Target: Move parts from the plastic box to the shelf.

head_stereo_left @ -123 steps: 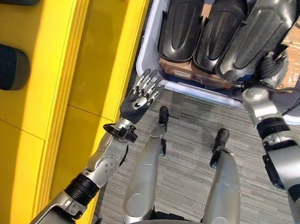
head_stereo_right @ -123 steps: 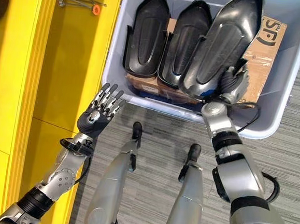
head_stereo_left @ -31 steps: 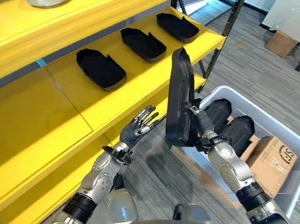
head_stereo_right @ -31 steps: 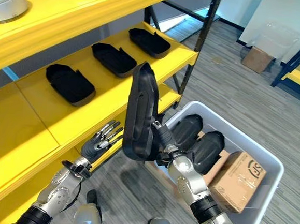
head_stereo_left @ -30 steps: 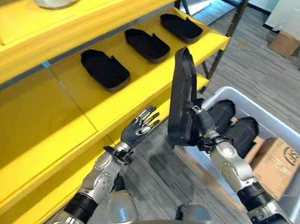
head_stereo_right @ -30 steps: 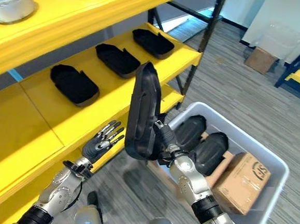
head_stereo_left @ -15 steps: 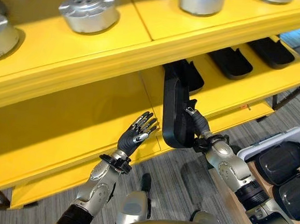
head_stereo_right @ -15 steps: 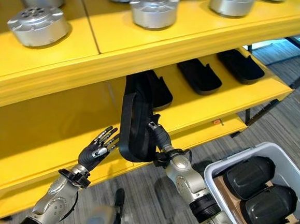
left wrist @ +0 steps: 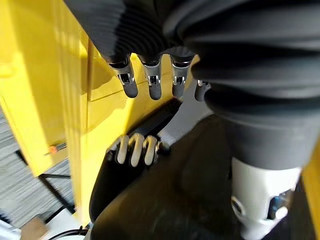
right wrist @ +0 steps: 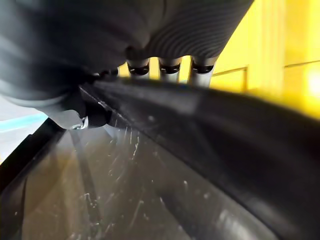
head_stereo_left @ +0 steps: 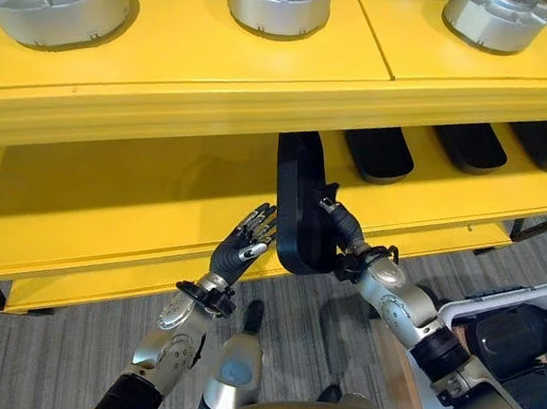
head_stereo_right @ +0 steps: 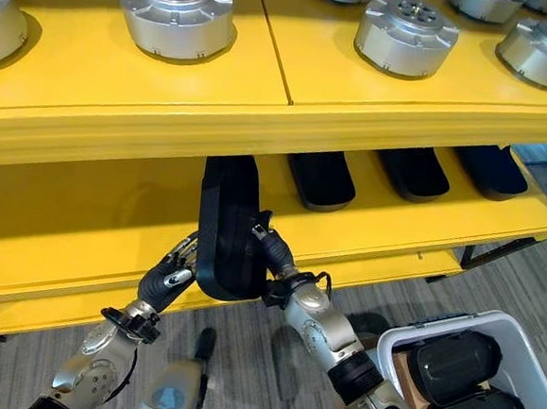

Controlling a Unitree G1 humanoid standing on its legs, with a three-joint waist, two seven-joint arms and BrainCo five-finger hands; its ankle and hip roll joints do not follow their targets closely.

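A long black moulded part [head_stereo_left: 297,202] stands upright in front of the yellow shelf's lower level [head_stereo_left: 113,201], its top under the upper board's edge. My right hand [head_stereo_left: 351,248] is shut on its lower right edge, fingers [right wrist: 167,67] curled over the rim. My left hand [head_stereo_left: 241,249] is open just left of the part, fingers [left wrist: 150,85] straight, close to it. Three matching black parts [head_stereo_left: 379,153] lie in a row on the lower level to the right. The plastic box [head_stereo_right: 405,343] at lower right holds more black parts [head_stereo_right: 455,361].
Several round silver metal parts [head_stereo_right: 178,12] stand on the upper shelf board. The lower level has bare yellow surface left of the held part. Grey carpet floor lies below the shelf's bottom board [head_stereo_left: 77,289].
The view has swung from the box up to the shelf. My right hand has lifted the black part out of the box and up to the lower level; my left hand now sits nearer it.
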